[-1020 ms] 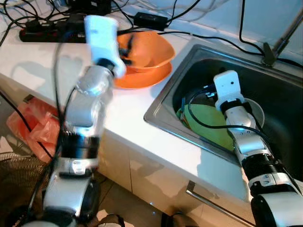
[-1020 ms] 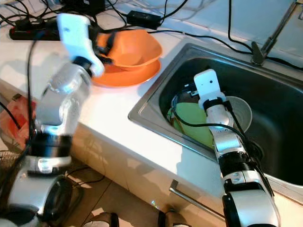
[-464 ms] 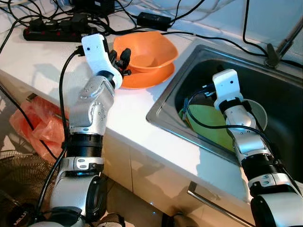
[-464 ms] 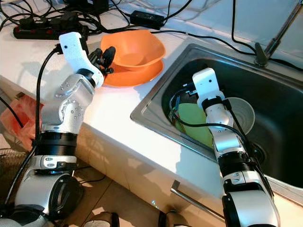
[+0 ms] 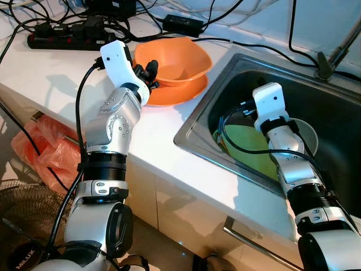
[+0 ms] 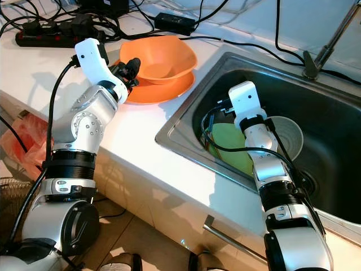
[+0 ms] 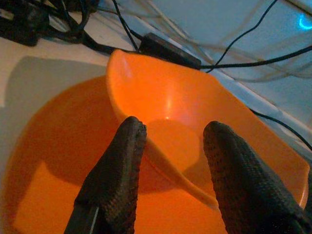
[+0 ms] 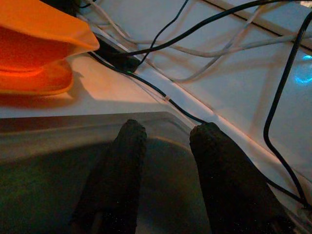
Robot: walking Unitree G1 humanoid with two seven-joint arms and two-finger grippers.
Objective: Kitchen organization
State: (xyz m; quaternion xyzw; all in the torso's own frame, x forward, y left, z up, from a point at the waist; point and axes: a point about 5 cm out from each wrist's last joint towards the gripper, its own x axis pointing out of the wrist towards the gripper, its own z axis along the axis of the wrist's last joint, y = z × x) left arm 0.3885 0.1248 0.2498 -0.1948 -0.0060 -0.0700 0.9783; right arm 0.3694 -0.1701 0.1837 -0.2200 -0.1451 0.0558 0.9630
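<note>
With its fingers spread astride the rim of the orange bowl [image 7: 195, 126] but not clamped, the left gripper [image 5: 150, 75] could tip it off the orange plate [image 5: 169, 96] toward the table's sink edge, while the right gripper [image 8: 165, 161] hangs open and empty over the sink [image 5: 338, 118].

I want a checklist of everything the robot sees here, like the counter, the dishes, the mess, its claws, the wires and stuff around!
Surface: white counter with steel sink set in.
Job's things: orange bowl sits on orange plate; green plate and grey bowl in the sink.
Clutter: tangled wires on the counter.
Grippers: left gripper jaws open, straddling the orange bowl's rim; right gripper jaws open over the sink, holding nothing.
Cables: black power strip, adapter, many wires at the counter's back.
Surroundings: faucet, cabinet handle, orange bag hanging from another handle.
</note>
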